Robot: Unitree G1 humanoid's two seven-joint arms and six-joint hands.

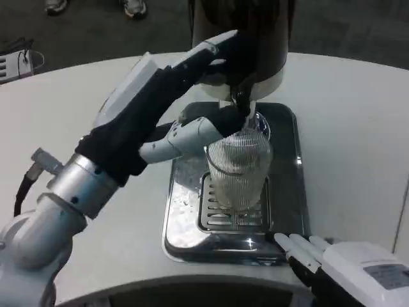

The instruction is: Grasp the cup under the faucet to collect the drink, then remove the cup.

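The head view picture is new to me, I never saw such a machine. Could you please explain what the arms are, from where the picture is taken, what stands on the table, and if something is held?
The camera sits on a humanoid robot's head or chest and looks down at a white table. The silver arms are the robot's own. Its left hand reaches toward the dark drink dispenser, with fingers close to the faucet and the rim of the ribbed clear cup. I cannot tell whether they touch either one. The cup stands upright on the grate of a shiny metal drip tray, under the faucet. The right hand hovers above the table near the tray's near corner and holds nothing.
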